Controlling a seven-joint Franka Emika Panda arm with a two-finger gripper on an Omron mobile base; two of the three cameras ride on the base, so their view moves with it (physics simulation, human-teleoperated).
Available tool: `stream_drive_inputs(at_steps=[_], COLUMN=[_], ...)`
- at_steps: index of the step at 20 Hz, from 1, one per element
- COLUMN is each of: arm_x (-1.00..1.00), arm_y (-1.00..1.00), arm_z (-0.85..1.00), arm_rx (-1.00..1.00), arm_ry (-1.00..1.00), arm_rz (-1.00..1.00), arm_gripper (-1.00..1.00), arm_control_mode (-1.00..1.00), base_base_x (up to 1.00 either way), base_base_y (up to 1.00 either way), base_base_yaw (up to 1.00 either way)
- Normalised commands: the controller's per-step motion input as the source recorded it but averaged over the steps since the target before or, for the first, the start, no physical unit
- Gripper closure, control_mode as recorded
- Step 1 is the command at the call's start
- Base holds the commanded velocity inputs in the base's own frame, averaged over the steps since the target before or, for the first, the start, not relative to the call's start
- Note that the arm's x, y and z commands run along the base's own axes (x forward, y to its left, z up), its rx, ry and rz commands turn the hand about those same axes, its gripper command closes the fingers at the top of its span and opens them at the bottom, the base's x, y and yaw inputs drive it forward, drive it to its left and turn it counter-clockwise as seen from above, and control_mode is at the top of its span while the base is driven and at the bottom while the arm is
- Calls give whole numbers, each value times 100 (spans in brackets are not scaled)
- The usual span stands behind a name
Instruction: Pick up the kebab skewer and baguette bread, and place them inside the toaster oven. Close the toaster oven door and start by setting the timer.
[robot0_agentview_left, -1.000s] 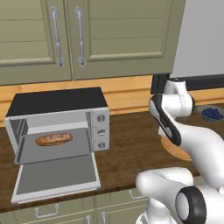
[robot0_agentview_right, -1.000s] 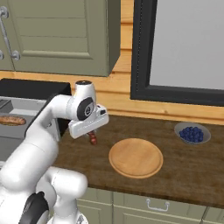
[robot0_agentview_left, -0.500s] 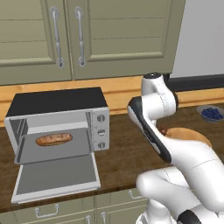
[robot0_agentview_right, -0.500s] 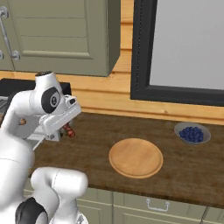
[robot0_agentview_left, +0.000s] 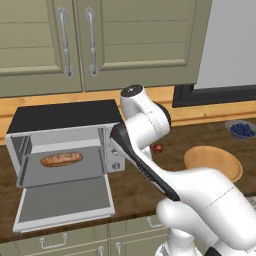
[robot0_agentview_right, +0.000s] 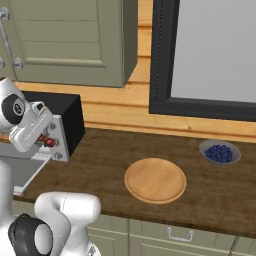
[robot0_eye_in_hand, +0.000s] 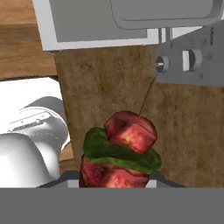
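Left base view: the toaster oven (robot0_agentview_left: 65, 145) sat at left of centre, its toaster oven door (robot0_agentview_left: 65, 202) dropped flat toward the lower left. The baguette bread (robot0_agentview_left: 61, 159) lay on the rack inside, long axis across the cavity, golden-brown with scored top. The arm crossed the centre of the frame, covering the knob panel. A small red bit of the kebab skewer (robot0_agentview_left: 157, 148) showed just right of the arm's upper link, right of the oven body. The cavity therefore lay to the left of the held skewer; judged: the coming move needs a carry leftward, past the panel, then in over the door.

Right base view: the gripper (robot0_agentview_right: 44, 141) sat at the far left edge, right in front of the oven's side panel, closed narrow on the kebab skewer (robot0_agentview_right: 48, 141), whose red chunks poked out rightward. A wooden plate (robot0_agentview_right: 155, 180) lay at lower centre and a bowl of blueberries (robot0_agentview_right: 220, 152) at right, both well apart from the oven.

Hand view: the skewer (robot0_eye_in_hand: 124, 151) was seen lengthwise at bottom centre: red chunks, a green slice between them, the thin stick pointing away toward the knobs (robot0_eye_in_hand: 191, 59) at upper right. Its long axis ran across the gripper's line of sight. The door edge crossed the top of the frame.
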Motion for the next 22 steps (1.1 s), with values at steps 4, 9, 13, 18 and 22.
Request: stream_drive_inputs(at_steps=[4,9,13,18,22], arm_x=[-15,0,0,3,27], arm_y=[100,100,98,76,41], arm_z=[36,23,5,-32,-38], arm_rx=[-9,-5,-1,0,0], arm_ry=[0,0,0,-2,-4], arm_rz=[13,16,20,19,18], arm_gripper=[100,100,100,100,100], arm_control_mode=[-100,-100,-100,-100,-100], base_base_x=[0,0,0,0,0], base_base_y=[0,0,0,0,0], base_base_yaw=[0,0,0,0,0])
